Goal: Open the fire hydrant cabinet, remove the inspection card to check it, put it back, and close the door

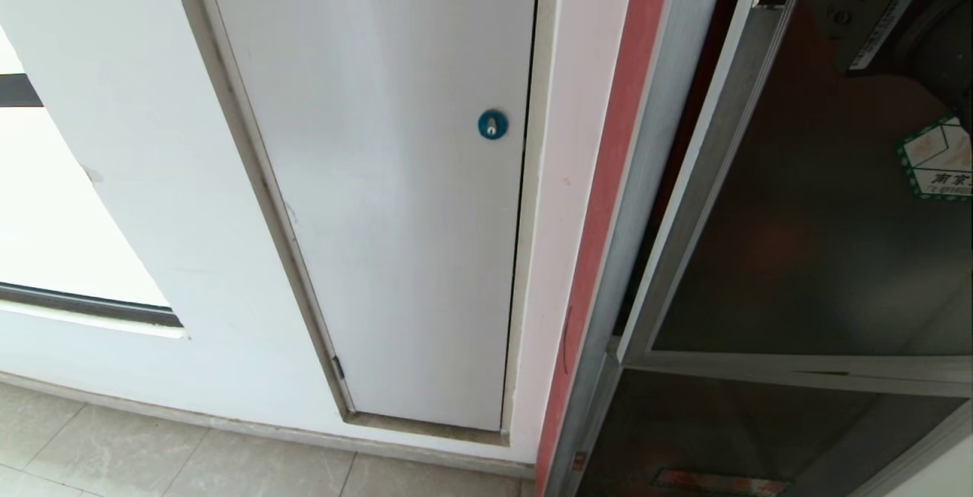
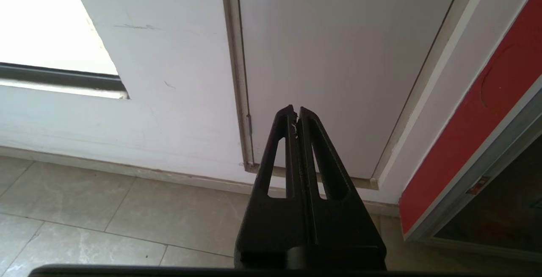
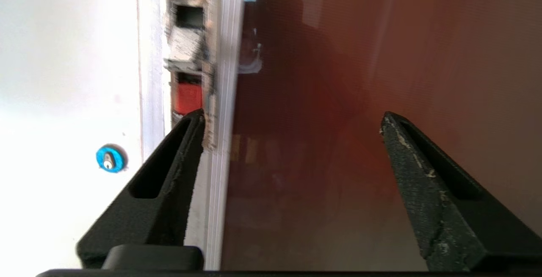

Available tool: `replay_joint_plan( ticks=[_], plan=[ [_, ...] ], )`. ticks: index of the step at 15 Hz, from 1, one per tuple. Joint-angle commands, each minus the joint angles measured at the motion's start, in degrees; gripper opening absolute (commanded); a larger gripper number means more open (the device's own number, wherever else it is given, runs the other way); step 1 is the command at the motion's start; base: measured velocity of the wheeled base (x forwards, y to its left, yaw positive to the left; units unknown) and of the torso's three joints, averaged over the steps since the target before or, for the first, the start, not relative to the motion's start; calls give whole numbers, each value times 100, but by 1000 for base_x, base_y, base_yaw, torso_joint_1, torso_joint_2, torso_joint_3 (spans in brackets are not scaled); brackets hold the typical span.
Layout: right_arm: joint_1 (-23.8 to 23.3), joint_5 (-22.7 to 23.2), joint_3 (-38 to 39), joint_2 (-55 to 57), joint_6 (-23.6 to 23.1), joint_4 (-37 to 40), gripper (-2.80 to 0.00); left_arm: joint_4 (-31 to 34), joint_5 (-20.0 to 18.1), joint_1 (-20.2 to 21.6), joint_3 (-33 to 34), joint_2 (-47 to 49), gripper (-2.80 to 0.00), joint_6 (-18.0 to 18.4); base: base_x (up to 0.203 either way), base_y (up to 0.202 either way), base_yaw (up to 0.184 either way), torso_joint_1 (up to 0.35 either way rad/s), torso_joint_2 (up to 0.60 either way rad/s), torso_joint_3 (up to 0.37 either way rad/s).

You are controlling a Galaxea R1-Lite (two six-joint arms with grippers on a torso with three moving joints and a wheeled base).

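The cabinet (image 1: pixel 646 201) is standing at the right of the scene, beside a white panel (image 1: pixel 380 178) with a blue lock (image 1: pixel 492 125). The door (image 1: pixel 798 239) is sitting ajar, its near edge swung slightly out from the frame. The right gripper (image 3: pixel 292 128) is hovering at the door's latch (image 3: pixel 188 98) edge, jaws spread wide, holding nothing. Judged step: opening or closing the door; the card is not visible. The next move is calling for contact on that edge. The left gripper (image 2: pixel 295 114) is hanging parked low, fingers together.

Door (image 1: pixel 798 239): dark tinted glass, silver frame, green-bordered white sticker (image 1: pixel 939 159), red latch (image 3: pixel 188 98). White panel (image 1: pixel 395 201) with blue round lock (image 1: pixel 492 125). Red strip (image 1: pixel 608 201) beside the cabinet frame. Floor (image 1: pixel 152 459) pale grey tile. Both claws black.
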Motion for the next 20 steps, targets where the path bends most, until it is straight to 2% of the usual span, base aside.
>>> replay_joint_plan(
  ticks=[1, 3, 4, 11, 15, 17, 18, 20],
  plan=[
    [12, -10, 135, -206, -13, -24, 0, -3, 3, 0, 0, 3, -280, -3, 0, 0, 0, 0, 0, 0],
    [12, -23, 326, -428, -15, -16, 0, -3, 3, 0, 0, -2, -280, -3, 0, 0, 0, 0, 0, 0],
    [10, -28, 448, -572, -15, -11, -280, -3, 3, 0, 0, 3, -280, -5, 0, 0, 0, 0, 0, 0],
    [3, -318, 1013, -1608, -37, 115, -280, -3, 3, 0, 0, 4, -280, -8, 0, 0, 0, 0, 0, 0],
    [0, -546, 958, -2781, -26, 1670, -280, -3, 3, 0, 0, 6, -280, -11, 0, 0, 0, 0, 0, 0],
    [-44, -818, 919, -3475, -23, 2312, -280, -3, 3, 0, 0, -2, -280, -3, 0, 0, 0, 0, 0, 0],
    [-219, -918, 911, -3783, -23, 2608, -280, -3, 3, 0, 0, 5, -280, -3, 0, 0, 0, 0, 0, 0],
    [-1016, -1035, 898, -4243, -22, 3111, -280, -3, 3, 0, 0, -2, -280, -10, 0, 0, 0, 0, 0, 0]
  ],
)
